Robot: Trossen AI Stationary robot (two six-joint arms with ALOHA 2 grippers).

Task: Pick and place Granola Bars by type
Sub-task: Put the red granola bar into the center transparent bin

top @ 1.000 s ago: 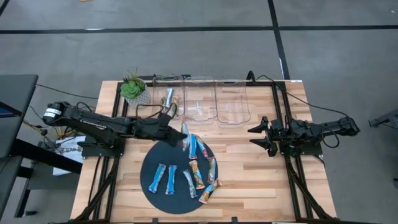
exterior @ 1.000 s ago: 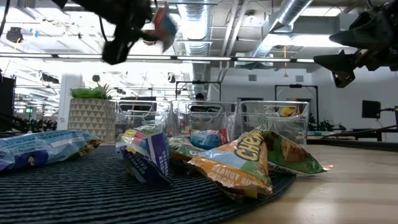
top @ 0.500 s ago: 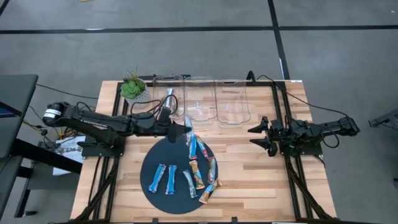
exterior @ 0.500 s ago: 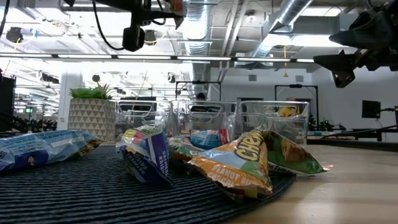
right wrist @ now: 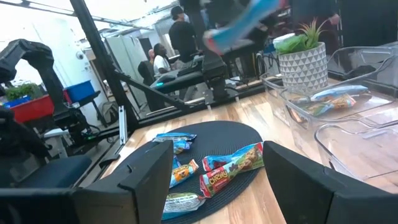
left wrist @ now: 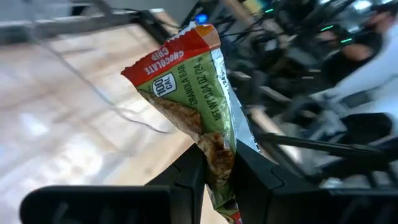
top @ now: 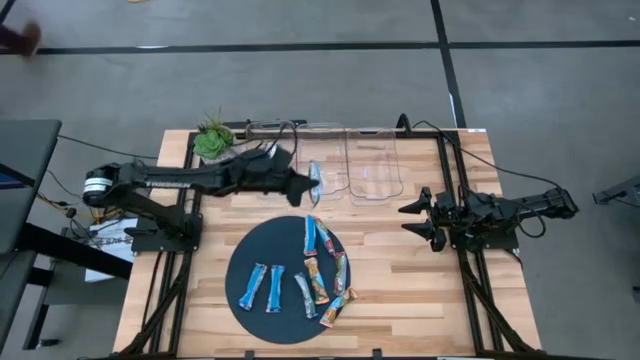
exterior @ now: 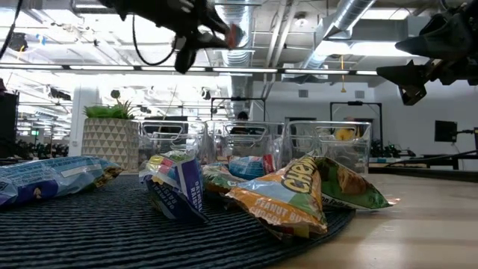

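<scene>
Sorting looks barely started imo. Left gripper (top: pixel 306 181) is up in the air over the row of clear bins (top: pixel 372 168) at the back of the table, pinching a chocolate chip granola bar (left wrist: pixel 198 106) by its lower end; green/red wrapper, sticks up from between the fingers in the left wrist view. From above it sits about over the middle bin, can't say exactly which compartment it's lined up w/.

Done so far: the bin nearest the potted plant (top: pixel 212 140) has at least one bar in it (right wrist: pixel 333 100), poss more, hard to tell. The other two look empty from above.

Left to do: abt 7 bars are on the dark round mat (top: pixel 250 250), two blue ones on the left, more blue ones in among the orange/red ones on the right.

Right gripper (top: pixel 420 219) is parked off to the right side of the table, fingers spread, holding nothing.

So prob 1–2 sorted, one in transit, most of the pile to go.
</scene>
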